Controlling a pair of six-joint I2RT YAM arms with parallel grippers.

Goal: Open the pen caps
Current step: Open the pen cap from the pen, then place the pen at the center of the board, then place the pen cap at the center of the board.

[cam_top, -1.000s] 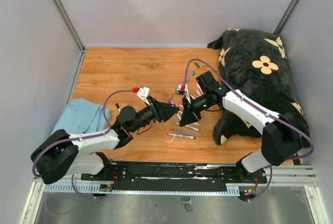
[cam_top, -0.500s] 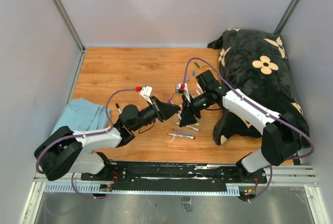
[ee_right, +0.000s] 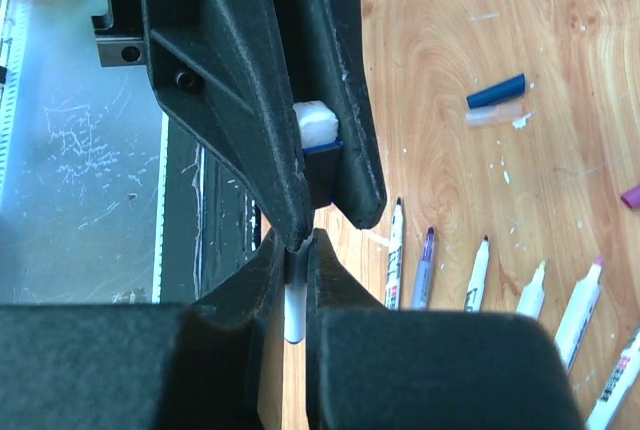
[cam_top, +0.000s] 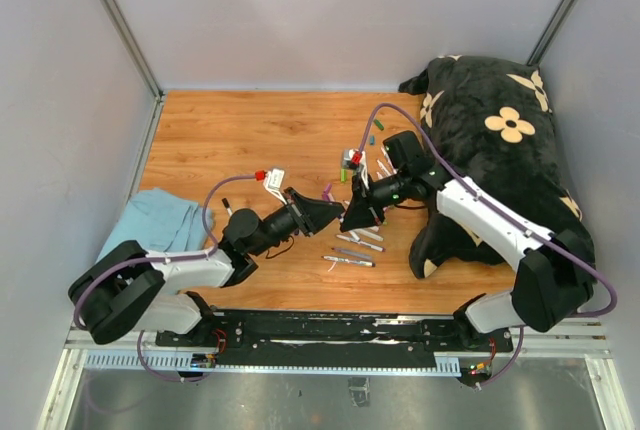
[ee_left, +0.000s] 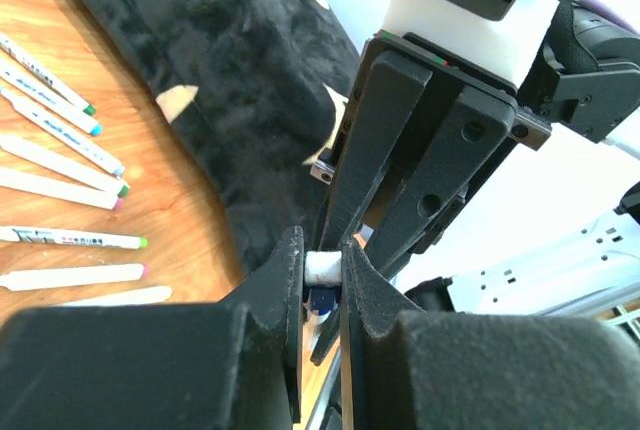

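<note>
Mid-task: several uncapped pens [ee_right: 394, 250] and a loose navy cap [ee_right: 495, 90] lie on the desk [cam_top: 240, 140], while left hand [cam_top: 336, 212] and right hand [cam_top: 351, 219], both pinched narrow, clamp one white pen [ee_left: 322, 270] mid-air, cap seemingly not yet off

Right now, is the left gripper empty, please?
No, the left gripper pinches a white pen barrel between its fingers in the left wrist view.

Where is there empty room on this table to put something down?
The biggest bare patch of table is at the far left, between the back wall and the blue cloth. The middle is crowded: pens, loose caps, the left pincer and right pincer. The black pillow fills the right.
</note>
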